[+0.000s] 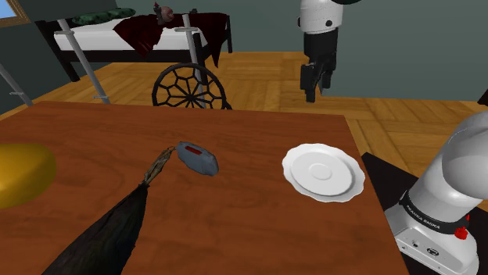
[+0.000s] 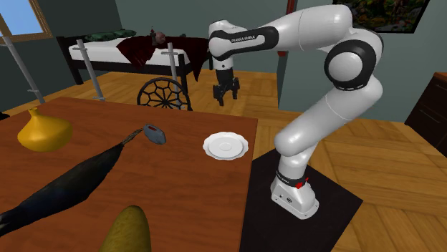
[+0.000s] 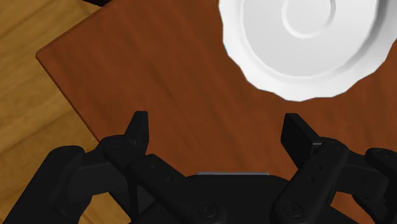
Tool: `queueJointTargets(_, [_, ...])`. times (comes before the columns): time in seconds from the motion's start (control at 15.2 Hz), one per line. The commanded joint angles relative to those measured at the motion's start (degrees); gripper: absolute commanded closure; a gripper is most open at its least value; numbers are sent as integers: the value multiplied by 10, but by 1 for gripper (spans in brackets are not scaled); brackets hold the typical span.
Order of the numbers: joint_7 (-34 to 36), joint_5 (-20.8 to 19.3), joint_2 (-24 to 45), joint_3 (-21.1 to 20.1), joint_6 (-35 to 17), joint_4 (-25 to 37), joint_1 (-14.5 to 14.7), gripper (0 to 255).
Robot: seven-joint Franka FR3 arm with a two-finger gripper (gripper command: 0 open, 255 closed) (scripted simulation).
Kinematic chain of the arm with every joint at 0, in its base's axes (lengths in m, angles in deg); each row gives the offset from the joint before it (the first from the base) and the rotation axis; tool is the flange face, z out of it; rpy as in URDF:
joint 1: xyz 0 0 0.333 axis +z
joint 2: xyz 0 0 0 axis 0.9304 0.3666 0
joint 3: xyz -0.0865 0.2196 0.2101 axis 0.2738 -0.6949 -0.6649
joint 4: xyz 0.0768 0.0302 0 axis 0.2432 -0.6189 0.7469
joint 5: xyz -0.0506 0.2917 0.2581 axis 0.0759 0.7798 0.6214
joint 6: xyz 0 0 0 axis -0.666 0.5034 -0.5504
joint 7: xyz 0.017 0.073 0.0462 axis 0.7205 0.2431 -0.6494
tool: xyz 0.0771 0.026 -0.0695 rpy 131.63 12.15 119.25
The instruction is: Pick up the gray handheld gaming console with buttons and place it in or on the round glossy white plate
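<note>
1 pincer spread and empty, high over table, gray console just beside black tapered object, white plate apart

Soft, even light is falling across all three views. The table is carrying a faint sheen and no hard glare. The plate is rendering as the brightest surface, its rim shading gently to grey and casting barely any shadow. A window is glowing pale blue, while the walls are reading dim. The gripper is appearing flat black, with little surface modelling.
</note>
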Motion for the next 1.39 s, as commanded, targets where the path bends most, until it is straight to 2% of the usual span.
queueJointTargets(0.0, [15, 8, 29, -18, -19, 14, 8, 0])
queueJointTargets(0.33, [54, 15, 105, -62, -60, 61, 24, 0])
queueJointTargets(0.66, [97, 5, 189, -104, -92, 123, 39, 0])
queueJointTargets(0.99, [144, -24, 281, -141, -114, 198, 58, 0])
queueJointTargets(1.32, [193, -70, 381, -168, -120, 291, 89, 0])
